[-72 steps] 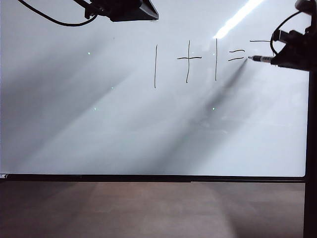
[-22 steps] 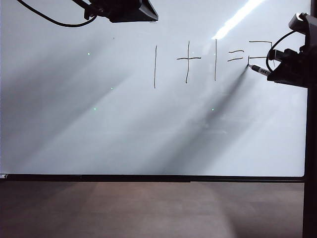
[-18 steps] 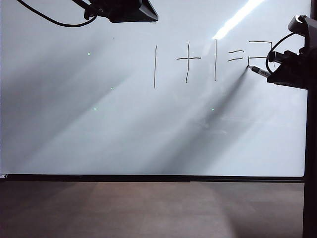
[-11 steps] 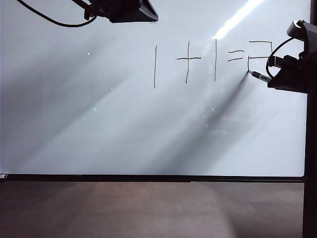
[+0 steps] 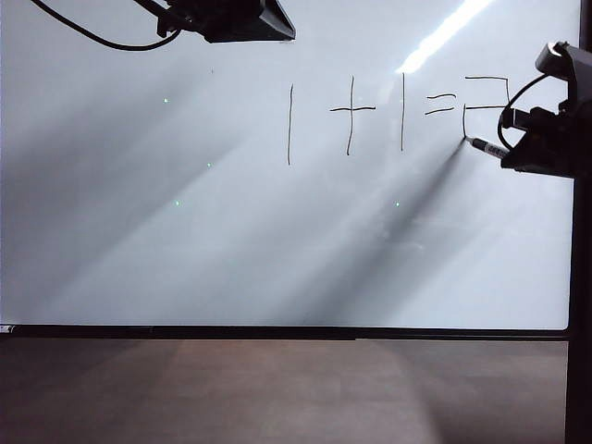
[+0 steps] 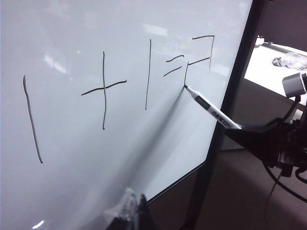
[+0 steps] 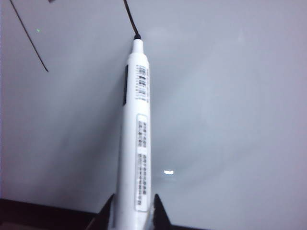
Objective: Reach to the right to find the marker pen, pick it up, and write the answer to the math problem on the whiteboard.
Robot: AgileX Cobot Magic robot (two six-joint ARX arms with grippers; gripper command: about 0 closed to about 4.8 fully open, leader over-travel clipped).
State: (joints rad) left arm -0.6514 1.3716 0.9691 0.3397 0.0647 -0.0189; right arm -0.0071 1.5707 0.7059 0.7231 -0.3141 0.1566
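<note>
- The large glossy white whiteboard (image 5: 277, 240) with its thin black frame carried the math problem (image 5: 370, 116) in thin black strokes, one plus one equals.
- Just right of the equals sign stood the answer (image 5: 483, 104), a boxy two, unfinished: top bar, right side, middle bar and a left stroke running down, with no bottom bar.
- The right gripper (image 5: 546, 148), at the board's right edge, pinched the slim marker pen (image 6: 211, 109), pale-labelled with a dark tip touching the foot of that left stroke.
- The left gripper (image 5: 231, 18) hung at the board's top, left of the sum; its jaws were shut on nothing.
- The risk, I judged: the shallow pen angle could make the tip skip or lift on the bottom bar, leaving a broken digit.
</note>
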